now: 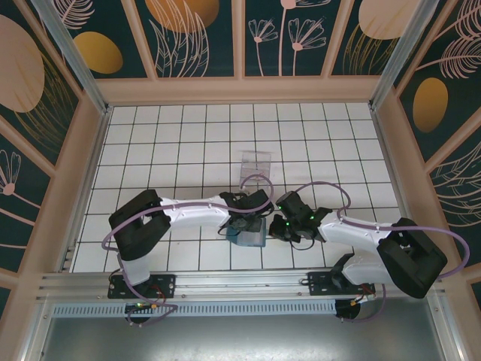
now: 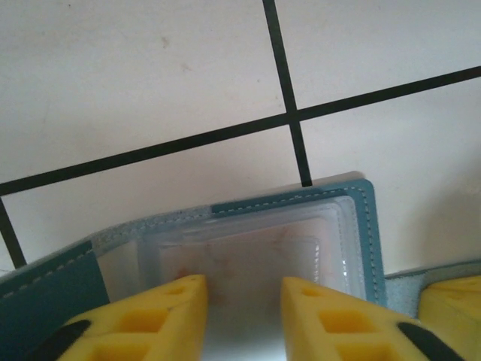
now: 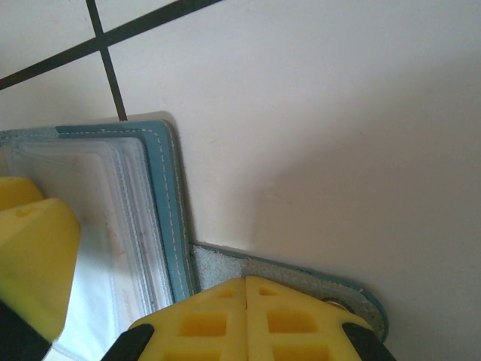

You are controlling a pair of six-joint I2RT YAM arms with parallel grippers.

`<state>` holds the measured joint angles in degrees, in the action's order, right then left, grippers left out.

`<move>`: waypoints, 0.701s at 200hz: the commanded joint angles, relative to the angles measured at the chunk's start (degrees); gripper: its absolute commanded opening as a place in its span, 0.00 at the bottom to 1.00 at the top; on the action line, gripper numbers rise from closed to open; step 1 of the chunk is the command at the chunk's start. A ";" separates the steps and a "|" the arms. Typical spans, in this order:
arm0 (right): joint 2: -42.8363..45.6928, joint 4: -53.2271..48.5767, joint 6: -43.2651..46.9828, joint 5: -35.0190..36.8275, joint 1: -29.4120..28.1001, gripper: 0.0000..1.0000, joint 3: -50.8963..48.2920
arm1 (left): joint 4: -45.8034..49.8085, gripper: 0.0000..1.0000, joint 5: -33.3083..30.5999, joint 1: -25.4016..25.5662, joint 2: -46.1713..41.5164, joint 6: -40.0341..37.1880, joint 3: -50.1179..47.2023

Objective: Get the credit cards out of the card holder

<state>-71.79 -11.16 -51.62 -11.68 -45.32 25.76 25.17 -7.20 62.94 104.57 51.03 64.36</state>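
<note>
Frankly, my worry is the left gripper [image 2: 240, 289]: its jaws stand part-way apart over the clear sleeves [image 2: 248, 241], and it could catch a whole plastic page instead of a card and drag the card holder [image 1: 252, 237] along. The holder lies open on the tiled table [image 1: 188, 135], between both arms. My right gripper [image 3: 246, 289] is clenched, tips on the grey strap tab [image 3: 218, 265]; a slip there frees the wallet. Whether the top sleeve holds one of the credit cards I cannot tell. Beyond it, the clear tray [image 1: 255, 164] looks bare.

White arms [image 1: 195, 210], yellow fingers [image 2: 161, 320], purple cables [image 1: 259, 177]
</note>
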 commanded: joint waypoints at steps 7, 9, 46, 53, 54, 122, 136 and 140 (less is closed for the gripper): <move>-0.64 -1.34 -1.34 2.19 0.77 0.07 -0.99 | -1.14 0.40 3.64 0.43 -1.21 -0.96 -0.81; -0.59 -1.22 -1.37 2.12 0.76 0.07 -1.09 | -1.28 0.40 3.83 0.43 -1.15 -0.98 -0.81; 0.08 -0.45 -1.76 1.75 1.42 0.07 -2.24 | -0.48 0.46 4.57 0.38 1.05 -1.64 -1.08; 0.07 -0.44 -1.66 1.70 1.51 0.07 -2.29 | -0.05 0.46 4.40 0.35 1.39 -1.95 -1.08; 0.07 -0.44 -1.70 1.68 1.53 0.07 -2.29 | -0.04 0.46 4.44 0.35 1.40 -2.01 -1.08; -0.28 -0.49 -1.24 1.25 1.81 0.07 -1.91 | 4.39 0.53 2.16 0.36 2.50 -6.66 -0.18; -0.37 -0.53 -1.12 1.22 1.81 0.07 -1.77 | 5.55 0.54 1.31 0.42 3.17 -7.08 0.14; -0.37 -0.61 -1.17 1.22 1.81 0.07 -1.64 | 5.85 0.54 1.07 0.42 3.29 -7.08 0.22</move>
<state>-71.66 -10.02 -52.71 -12.34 -44.23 25.21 24.86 -4.95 63.02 105.06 46.02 64.47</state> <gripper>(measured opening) 0.073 0.537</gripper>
